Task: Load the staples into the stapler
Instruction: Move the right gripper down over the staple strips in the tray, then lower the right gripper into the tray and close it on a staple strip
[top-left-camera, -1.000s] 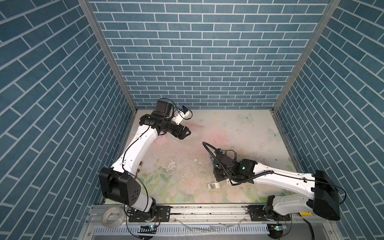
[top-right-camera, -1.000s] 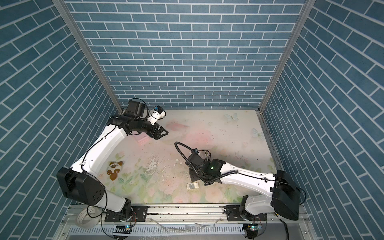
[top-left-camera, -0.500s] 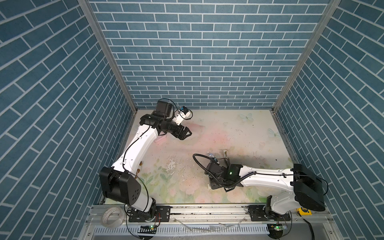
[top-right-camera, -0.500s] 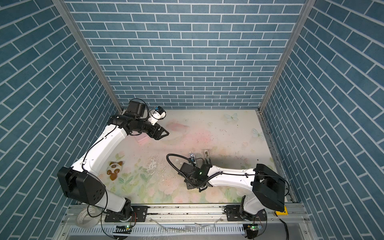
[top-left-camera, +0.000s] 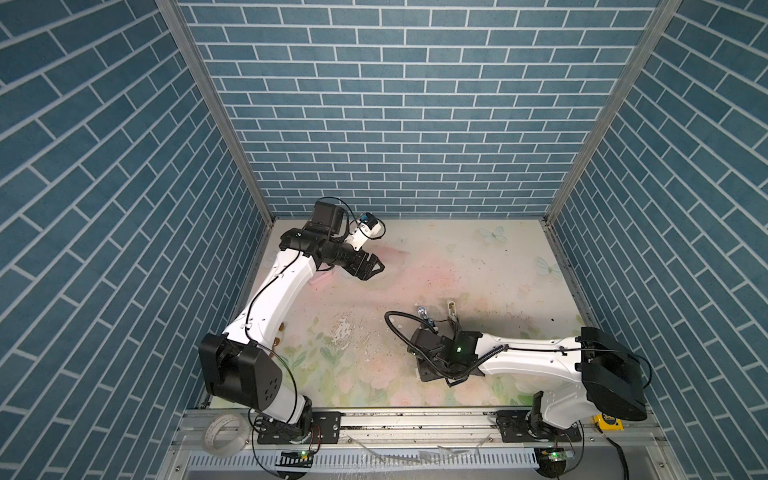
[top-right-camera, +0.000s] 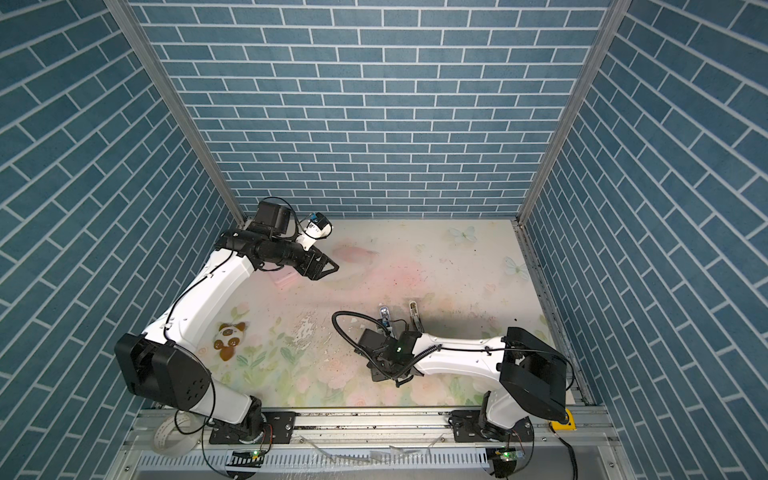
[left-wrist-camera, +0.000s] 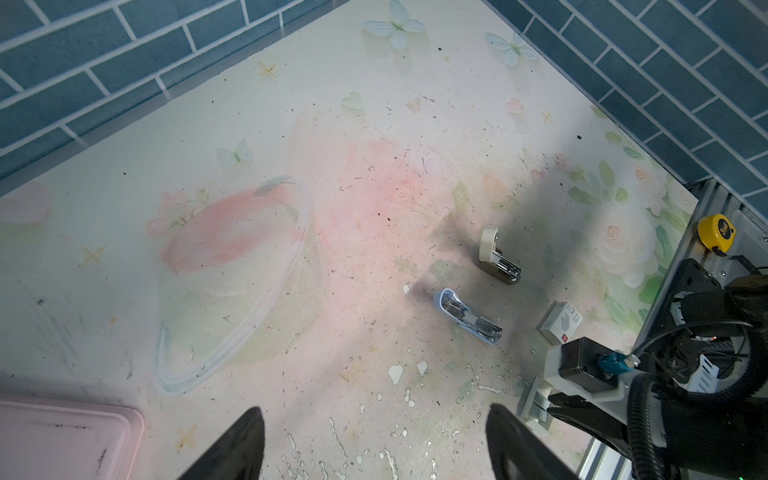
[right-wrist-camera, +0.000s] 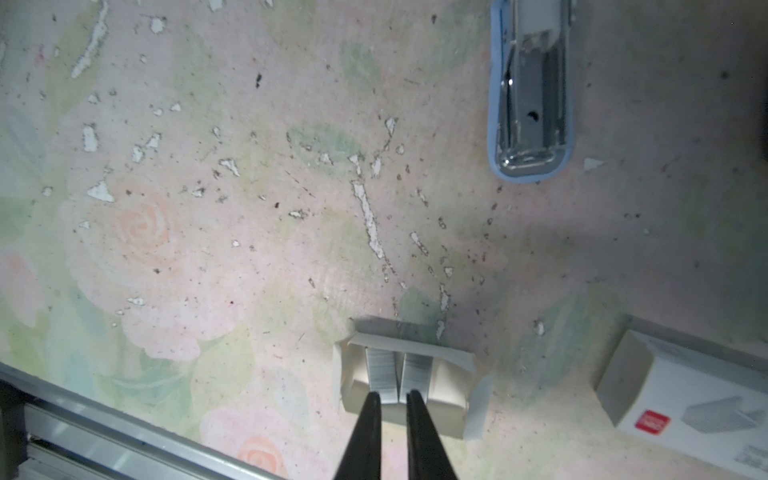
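Observation:
The staples (right-wrist-camera: 383, 365) are two grey strips lying side by side in a small white cardboard tray (right-wrist-camera: 451, 390) near the table's front edge. My right gripper (right-wrist-camera: 394, 400) points down into that tray with its thin black fingers almost together, just above the near ends of the strips. In both top views the right gripper (top-left-camera: 424, 372) covers the tray. The blue stapler (right-wrist-camera: 532, 95) lies open, metal channel up, a little behind the tray; it also shows as the stapler (top-left-camera: 422, 312) in a top view. My left gripper (left-wrist-camera: 376, 440) hangs open and empty at the back left (top-left-camera: 376, 266).
A beige stapler (left-wrist-camera: 496, 255) lies open beside the blue one. A white sleeve with a red mark (right-wrist-camera: 685, 399) sits right of the tray. A pink lid (left-wrist-camera: 62, 436) lies under the left arm, a panda figure (top-right-camera: 228, 334) at the left, and a yellow tape measure (left-wrist-camera: 717, 230) on the front rail.
My right arm swung forward and down over the tray, which is now covered in the top views, and its jaws narrowed above the staples. The left arm has not moved.

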